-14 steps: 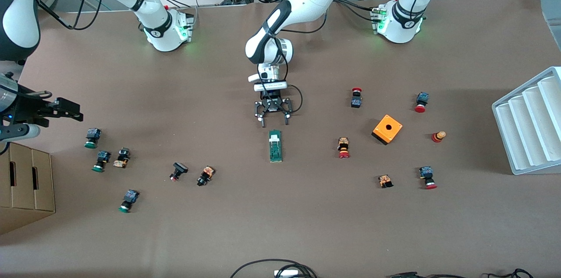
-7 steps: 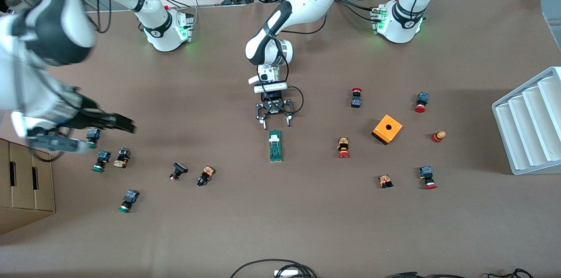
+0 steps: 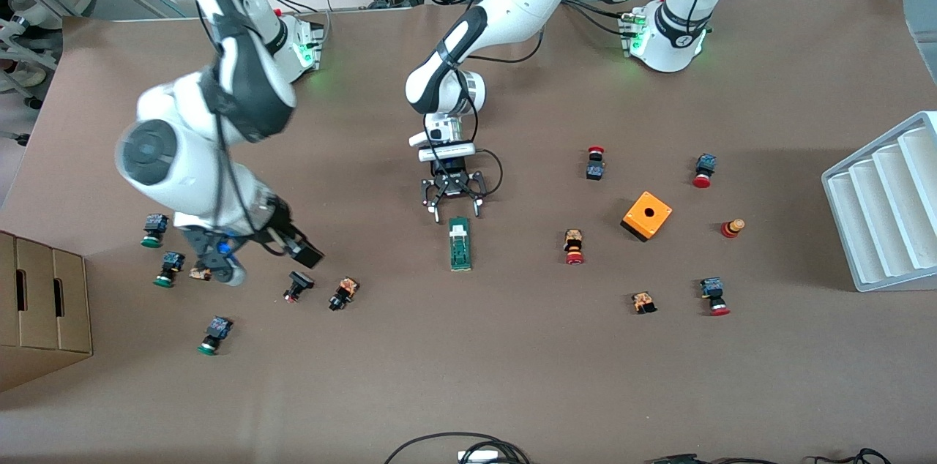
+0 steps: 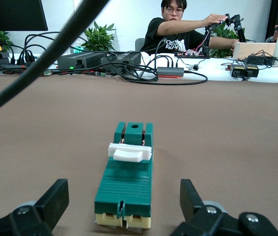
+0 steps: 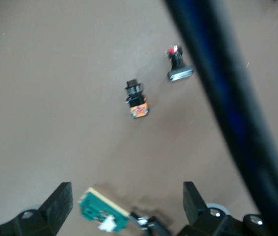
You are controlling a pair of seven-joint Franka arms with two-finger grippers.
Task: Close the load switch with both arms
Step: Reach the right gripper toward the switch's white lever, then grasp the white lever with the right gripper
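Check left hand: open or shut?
Open. In the left wrist view the two fingers stand wide apart either side of the load switch, not touching it. The left hand is at the switch's end.

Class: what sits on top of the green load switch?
A small white sliding block sits across the load switch, toward the open left gripper. What lies beneath the block is covered.

Left gripper (image 3: 455, 209) low at mid-table, fingers spread, right gripper (image 3: 296, 248) up, fingers apart
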